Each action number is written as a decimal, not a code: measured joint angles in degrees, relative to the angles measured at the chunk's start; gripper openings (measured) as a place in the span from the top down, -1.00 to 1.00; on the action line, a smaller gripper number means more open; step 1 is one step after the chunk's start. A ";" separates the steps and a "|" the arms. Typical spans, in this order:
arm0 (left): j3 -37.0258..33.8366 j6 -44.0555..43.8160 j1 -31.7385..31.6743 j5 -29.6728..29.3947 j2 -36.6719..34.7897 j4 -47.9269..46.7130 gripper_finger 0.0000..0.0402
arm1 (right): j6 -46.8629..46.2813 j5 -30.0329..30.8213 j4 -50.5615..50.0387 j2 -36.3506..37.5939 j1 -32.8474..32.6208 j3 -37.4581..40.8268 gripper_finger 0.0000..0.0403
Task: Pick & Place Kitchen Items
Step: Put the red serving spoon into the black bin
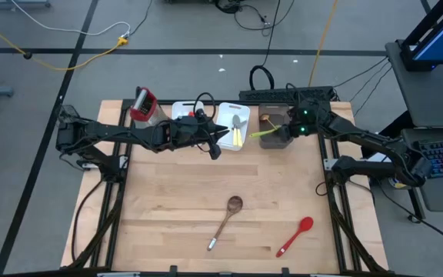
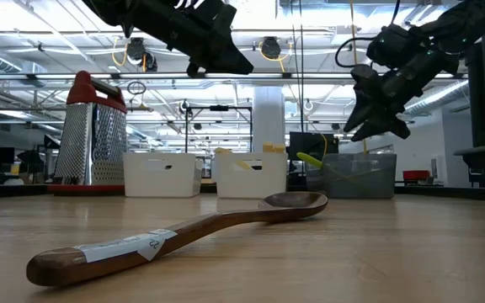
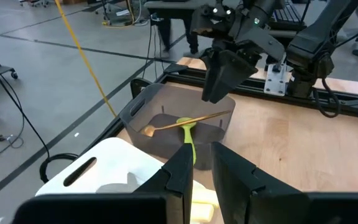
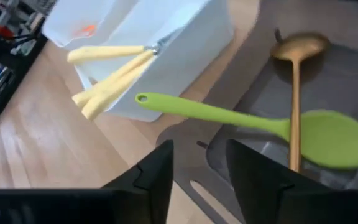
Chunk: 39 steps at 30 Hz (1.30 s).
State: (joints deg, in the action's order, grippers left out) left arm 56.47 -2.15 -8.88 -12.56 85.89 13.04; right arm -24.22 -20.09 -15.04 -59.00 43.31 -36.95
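Note:
My left gripper (image 1: pixel 220 140) is open and empty, raised over the near edge of a white bin (image 1: pixel 224 108). My right gripper (image 1: pixel 287 128) is open and empty, raised above the grey bin (image 3: pixel 140 109). A green spatula (image 4: pixel 229 117) rests with its blade in the grey bin and its handle sticking out over the rim. A gold ladle (image 4: pixel 295 93) lies in the same bin. Cream-handled utensils (image 4: pixel 110 74) stick out over the white bin's rim. A brown wooden spoon (image 1: pixel 225 219) and a red spoon (image 1: pixel 294 235) lie on the table near the front.
A metal grater with a red top (image 1: pixel 144 108) stands at the far left beside a second white bin (image 1: pixel 183 109). Bare wooden table lies between the bins and the two spoons. Black frame rails run along both table sides.

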 joint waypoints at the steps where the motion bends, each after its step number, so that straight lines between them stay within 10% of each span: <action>1: 0.00 -0.47 0.00 0.02 -0.02 -0.02 0.69 | 0.87 -0.79 0.44 0.12 0.00 0.00 0.24; 8: 0.00 -3.16 0.00 0.11 0.00 -1.28 0.69 | 11.12 -1.75 4.05 1.82 -2.34 0.00 0.11; 19: 0.00 -4.62 0.02 0.16 -0.02 -2.49 0.69 | 23.11 -21.98 8.84 6.62 -20.76 0.02 0.19; 29: 0.00 -8.57 0.02 0.25 -0.02 -2.36 0.69 | 35.55 -4.50 5.47 6.79 -43.57 0.02 0.21; 39: 0.00 -8.57 0.02 0.22 -0.01 -2.51 0.69 | 26.66 3.65 3.64 -1.09 -62.01 0.02 0.21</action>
State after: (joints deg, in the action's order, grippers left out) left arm 56.47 -10.72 -8.86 -12.34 85.87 10.52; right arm 2.44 -16.44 -11.40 -60.09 -18.70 -36.93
